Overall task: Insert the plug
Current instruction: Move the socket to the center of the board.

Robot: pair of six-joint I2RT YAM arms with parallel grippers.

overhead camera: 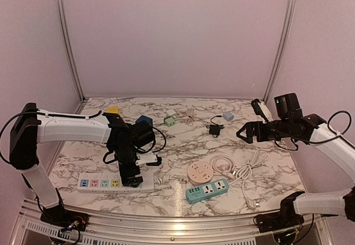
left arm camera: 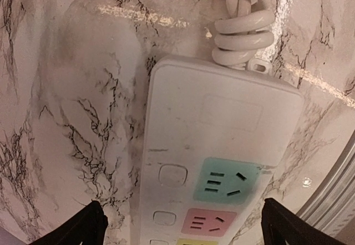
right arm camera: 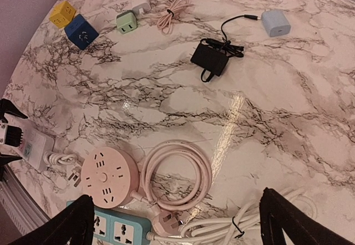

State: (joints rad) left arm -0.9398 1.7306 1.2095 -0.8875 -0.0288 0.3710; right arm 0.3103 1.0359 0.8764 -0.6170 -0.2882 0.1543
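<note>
Start at the near-left edge of the table (overhead camera: 166,145). Your left gripper (overhead camera: 131,178) hangs right over the white power strip (overhead camera: 111,183), near the end where its cord leaves. In the left wrist view the fingers (left arm camera: 83,225) stand wide on either side of the strip, holding nothing. Its green socket (left arm camera: 228,180) and pink socket (left arm camera: 208,223) sit between them, with the coiled white cord (left arm camera: 241,29) just past the strip's end.

Toward the far edge lie a yellow cube (overhead camera: 112,110), a blue cube (overhead camera: 143,121), a green cube adapter (overhead camera: 170,121), a black adapter (overhead camera: 214,129) and a pale blue charger (overhead camera: 228,116).

At the near middle you have the round pink power strip (overhead camera: 199,172) touching the teal power strip (overhead camera: 207,190). The pink cord (right arm camera: 177,173) loops beside them, and its pink plug (right arm camera: 166,221) lies loose on the marble, just beside the teal strip.

On the right, your right gripper (overhead camera: 244,132) hovers above the table, jaws spread wide and empty.
</note>
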